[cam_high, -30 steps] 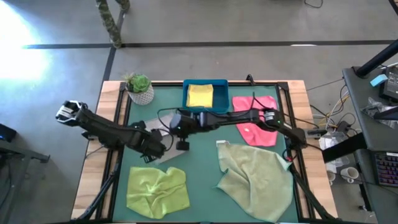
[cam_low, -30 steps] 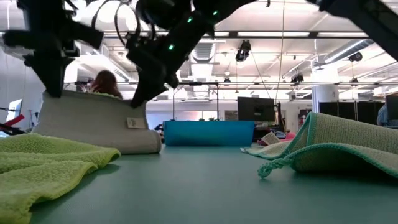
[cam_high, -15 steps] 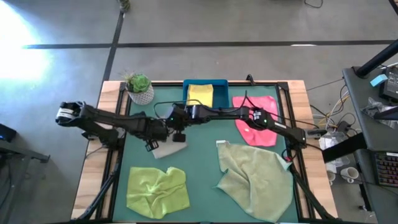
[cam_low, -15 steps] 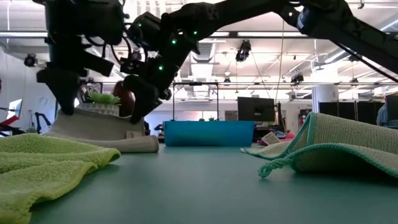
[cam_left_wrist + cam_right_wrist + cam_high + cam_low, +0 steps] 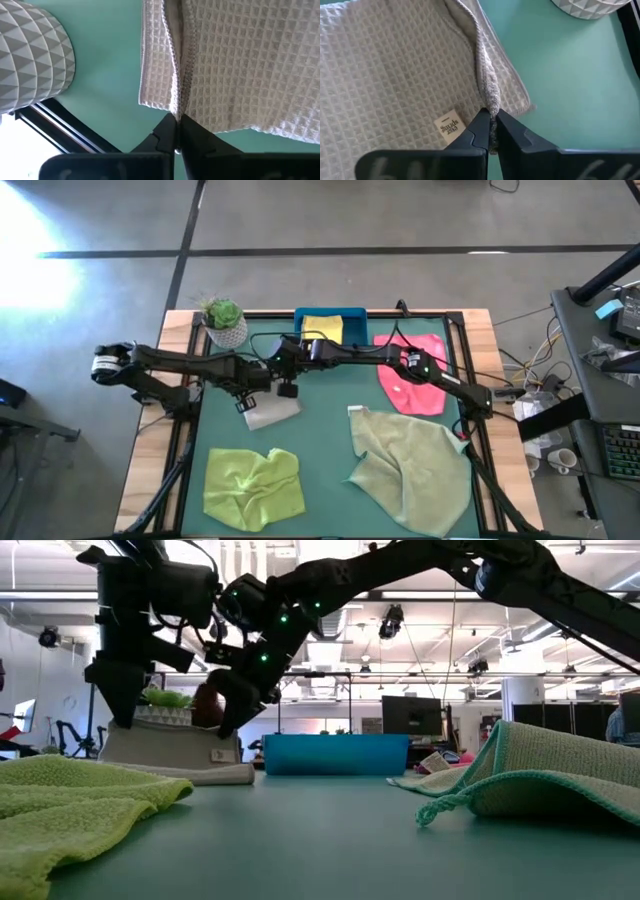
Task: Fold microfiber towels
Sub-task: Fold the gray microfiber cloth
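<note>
A light grey towel [image 5: 272, 413] lies folded at the table's left centre, its upper edge held up by both grippers. My left gripper [image 5: 243, 400] is shut on the towel's left end and my right gripper [image 5: 288, 389] on its right end. The low view shows the towel [image 5: 170, 748] standing as a short wall below the two. The lime green towel [image 5: 252, 485] lies crumpled at the near left and the sage green one [image 5: 415, 465] at the near right. The pink towel [image 5: 412, 370] lies at the far right. The yellow one [image 5: 322, 330] sits in the blue tray. My left gripper pinches the towel's doubled edge [image 5: 176, 107] between its two fingers, two layers meeting at the fingertips. The fingers come from above, slanting down. The towel hangs below them, its lower part on the table. My right gripper pinches a bunched edge [image 5: 489, 102] beside the sewn label [image 5: 447, 125]. It comes slanting down from the far right. The towel's lower fold [image 5: 205, 775] rests on the table.
A white patterned plant pot [image 5: 225, 326] stands at the far left corner, close behind the grey towel. The blue tray [image 5: 355, 340] sits at the far middle. Bare green mat [image 5: 320, 450] lies between the lime and sage towels.
Both grippers, still shut on the grey towel, have moved toward the table's far edge and sunk a little. The towel has slid along with them. It stands lower than before, with more of it lying on the mat.
</note>
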{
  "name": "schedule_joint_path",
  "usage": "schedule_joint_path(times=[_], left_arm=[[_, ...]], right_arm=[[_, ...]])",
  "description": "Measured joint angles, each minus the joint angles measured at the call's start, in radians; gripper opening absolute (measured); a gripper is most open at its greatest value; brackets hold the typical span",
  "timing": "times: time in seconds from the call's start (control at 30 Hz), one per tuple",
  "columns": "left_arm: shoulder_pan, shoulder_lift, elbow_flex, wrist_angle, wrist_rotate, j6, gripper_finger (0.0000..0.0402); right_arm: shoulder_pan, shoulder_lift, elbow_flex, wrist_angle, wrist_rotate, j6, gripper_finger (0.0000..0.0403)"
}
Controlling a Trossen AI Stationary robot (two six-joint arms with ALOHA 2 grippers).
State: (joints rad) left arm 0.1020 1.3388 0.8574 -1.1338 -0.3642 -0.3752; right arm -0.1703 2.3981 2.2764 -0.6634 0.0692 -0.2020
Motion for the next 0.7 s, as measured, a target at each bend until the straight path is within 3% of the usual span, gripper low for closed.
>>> schedule_joint_path(times=[0.3,0.7], left_arm=[[0.002,0.0,0.0,0.0,-0.031,0.025,0.0007],[0.002,0.0,0.001,-0.004,-0.035,0.052,0.0115]], right_arm=[[-0.001,0.007,-0.003,0.026,0.002,-0.009,0.003],[-0.001,0.007,0.018,0.015,0.018,-0.017,0.0122]])
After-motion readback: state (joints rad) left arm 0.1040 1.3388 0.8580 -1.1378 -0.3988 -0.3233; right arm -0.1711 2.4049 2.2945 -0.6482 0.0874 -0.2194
